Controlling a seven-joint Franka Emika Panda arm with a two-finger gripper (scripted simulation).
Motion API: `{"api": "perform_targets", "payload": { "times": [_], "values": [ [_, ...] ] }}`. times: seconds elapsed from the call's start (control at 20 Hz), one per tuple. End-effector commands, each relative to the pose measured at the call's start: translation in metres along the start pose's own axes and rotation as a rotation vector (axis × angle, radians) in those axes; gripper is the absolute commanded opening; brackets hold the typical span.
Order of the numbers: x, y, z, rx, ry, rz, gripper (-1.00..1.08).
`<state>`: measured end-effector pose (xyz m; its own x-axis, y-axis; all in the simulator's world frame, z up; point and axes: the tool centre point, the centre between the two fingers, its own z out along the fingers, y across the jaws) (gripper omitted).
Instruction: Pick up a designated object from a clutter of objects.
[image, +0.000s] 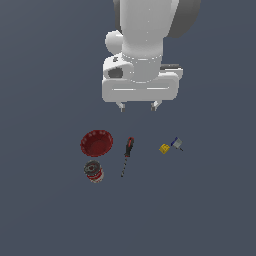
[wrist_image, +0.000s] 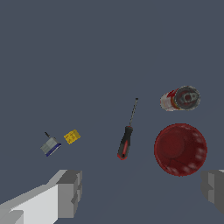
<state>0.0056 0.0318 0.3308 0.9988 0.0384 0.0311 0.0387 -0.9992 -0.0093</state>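
My claw (image: 137, 106): spread, empty, above the clutter. Grey-blue piece (image: 176, 144): just beside the yellow block (image: 164, 148).

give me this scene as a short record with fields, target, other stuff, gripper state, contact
target: grey-blue piece with a short dark stem, lying on the floor
nearest neighbour: yellow block, beside the target
other items: screwdriver, red bowl, can standing upright
gripper: gripper open, raised above the items
contact: none, fingers hold nothing
surface: grey floor
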Motion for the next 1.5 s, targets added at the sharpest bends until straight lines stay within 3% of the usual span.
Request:
{"api": "perform_targets", "payload": {
  "times": [0.0, 0.85, 1.15, 1.45],
  "values": [
    [0.000, 0.000, 0.000, 0.000, 0.000, 0.000, 1.00],
    [0.011, -0.012, 0.007, 0.013, 0.020, -0.048, 1.00],
    [0.016, -0.039, 0.041, -0.004, 0.011, -0.134, 1.00],
    [0.015, -0.088, 0.101, -0.025, -0.002, -0.286, 1.00]
  ]
}}
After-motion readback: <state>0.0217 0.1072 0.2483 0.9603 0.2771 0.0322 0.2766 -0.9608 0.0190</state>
